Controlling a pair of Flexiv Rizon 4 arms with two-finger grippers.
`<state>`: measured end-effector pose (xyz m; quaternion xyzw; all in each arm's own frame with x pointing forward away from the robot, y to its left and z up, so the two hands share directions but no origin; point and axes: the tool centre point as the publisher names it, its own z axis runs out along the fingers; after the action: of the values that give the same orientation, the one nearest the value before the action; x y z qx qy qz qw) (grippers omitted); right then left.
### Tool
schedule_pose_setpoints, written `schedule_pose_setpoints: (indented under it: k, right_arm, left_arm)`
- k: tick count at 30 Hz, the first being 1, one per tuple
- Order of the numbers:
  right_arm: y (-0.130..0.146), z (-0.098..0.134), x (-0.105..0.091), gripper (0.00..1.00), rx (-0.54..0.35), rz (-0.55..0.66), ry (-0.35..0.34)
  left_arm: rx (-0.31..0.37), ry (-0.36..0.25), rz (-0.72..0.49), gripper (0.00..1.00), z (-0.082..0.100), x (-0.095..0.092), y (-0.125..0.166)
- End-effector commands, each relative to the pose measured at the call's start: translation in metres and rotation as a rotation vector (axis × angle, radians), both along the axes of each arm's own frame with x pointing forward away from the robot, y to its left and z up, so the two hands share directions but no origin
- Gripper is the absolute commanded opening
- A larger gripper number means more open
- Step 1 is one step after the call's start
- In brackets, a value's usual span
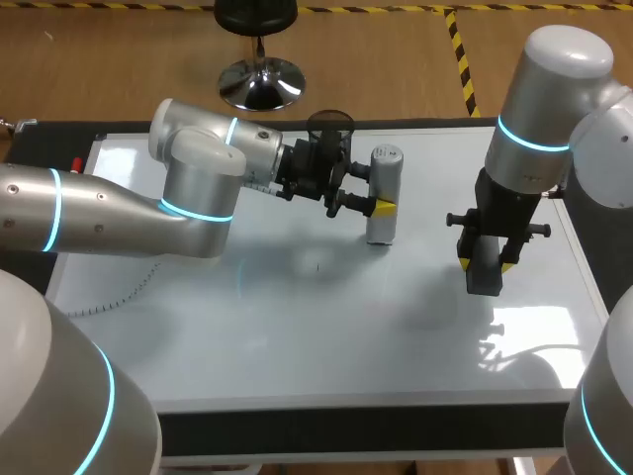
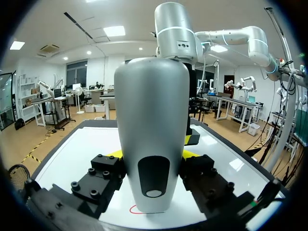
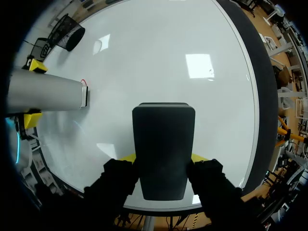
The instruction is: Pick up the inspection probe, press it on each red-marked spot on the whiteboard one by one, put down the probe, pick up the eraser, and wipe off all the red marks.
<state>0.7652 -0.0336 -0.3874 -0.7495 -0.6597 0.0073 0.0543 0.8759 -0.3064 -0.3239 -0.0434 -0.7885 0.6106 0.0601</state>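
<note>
My whiteboard (image 1: 297, 336) covers most of the tabletop. My left arm (image 1: 129, 213) comes in across its far-left part, and my right arm (image 1: 544, 119) hangs over its right side. The left tool (image 1: 382, 209) is clenched on the probe (image 1: 385, 188), a silver cylinder standing upright near the board's far middle, with its lower end right at a red mark (image 2: 134, 210). The right tool (image 1: 487, 263) grips the eraser (image 1: 484, 272), a black block pointing down over the board's right part, well apart from the probe. I cannot tell whether it touches the surface.
</note>
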Motion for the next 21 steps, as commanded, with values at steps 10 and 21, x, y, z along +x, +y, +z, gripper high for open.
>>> schedule_pose_setpoints:
  k: [10, 21]
  right_arm:
    - [-0.001, 0.002, -0.001, 0.0, 0.001, 0.001, -0.001]
    - [-0.001, 0.002, -0.001, 0.0, 0.001, 0.001, -0.001]
  left_arm:
    - [-0.008, -0.044, -0.016, 0.0, 0.033, 0.009, -0.004]
    - [-0.019, -0.026, -0.018, 0.0, 0.04, 0.011, 0.002]
